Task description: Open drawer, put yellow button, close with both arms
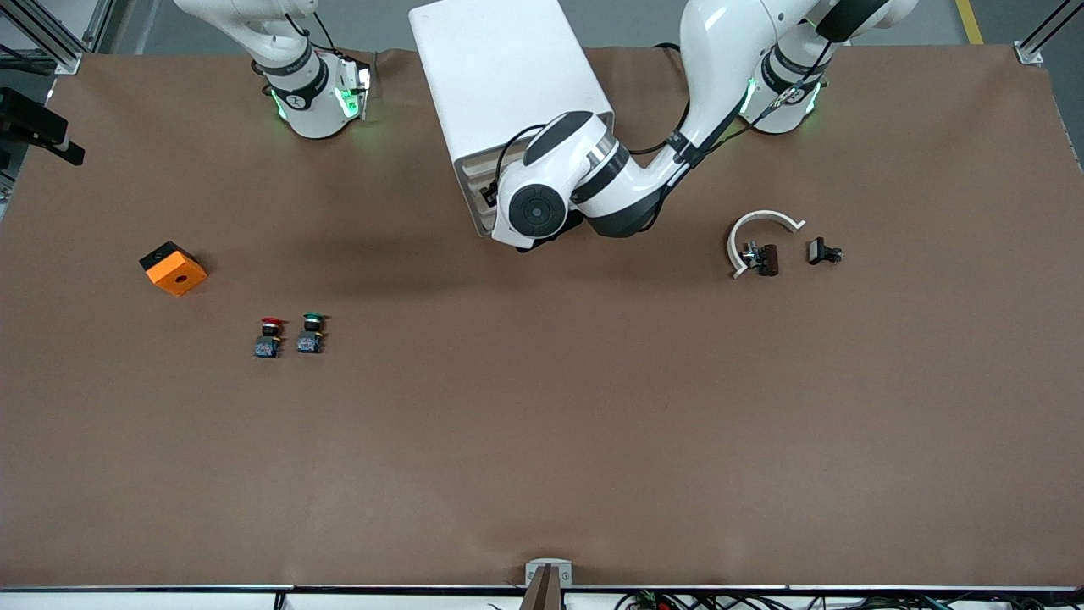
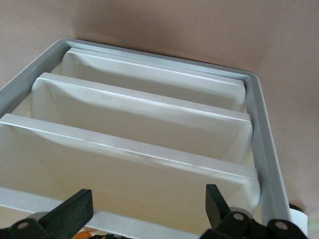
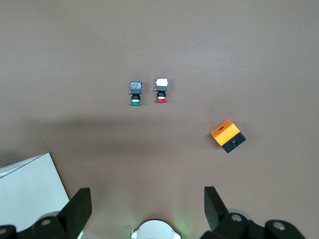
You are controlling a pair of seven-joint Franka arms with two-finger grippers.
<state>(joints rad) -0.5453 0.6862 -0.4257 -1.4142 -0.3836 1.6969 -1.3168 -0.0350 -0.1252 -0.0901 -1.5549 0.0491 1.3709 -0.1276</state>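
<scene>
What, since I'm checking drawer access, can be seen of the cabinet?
The cabinet is tall, white, smooth like plastic, with rounded edges. It stands on the table between the arm bases, its front toward the front camera. A grey frame holds sloped cream drawer fronts; four show, all shut. The open left gripper is at its front, partly covering the uppermost drawer; contact cannot be told.

2 buttons point(image 3: 148, 91), orange box point(image 3: 228, 136)

I can read no real text anywhere. The one mark I make out is a small dark symbol, perhaps a "1", on the black band of the right arm's base point(image 1: 295, 99).
</scene>
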